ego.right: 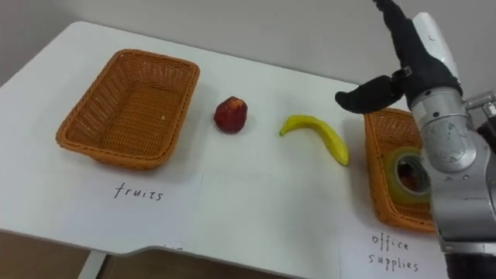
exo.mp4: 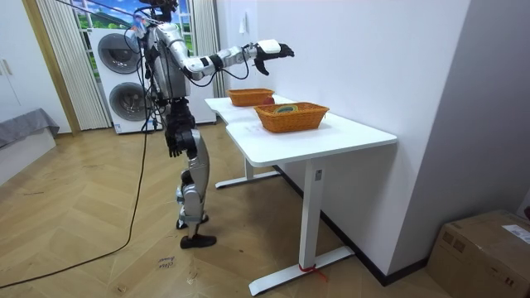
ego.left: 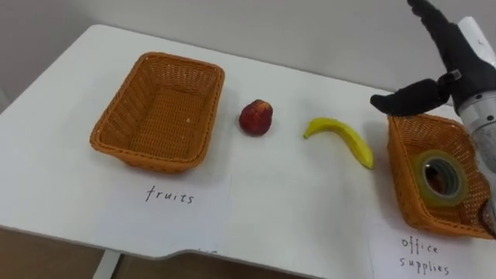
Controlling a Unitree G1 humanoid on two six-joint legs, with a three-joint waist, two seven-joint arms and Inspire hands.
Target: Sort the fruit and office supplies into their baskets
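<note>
One banana (ego.left: 341, 138), slanting left-right, stem toward apple (ego.left: 256, 117), tip toward right basket (ego.left: 401, 170)

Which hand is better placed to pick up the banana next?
Probably the right: the right hand hovers open near the banana, while the left hand hangs down at the robot's side.

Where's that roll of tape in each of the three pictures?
Left eye view: the tape roll lies in the right-hand basket, near the picture's right edge.
Right eye view: the tape roll in the same basket, lower right.
Room view: the tape roll, a greenish ring, in the nearer basket.
Shared landmark: that orange basket.
</note>
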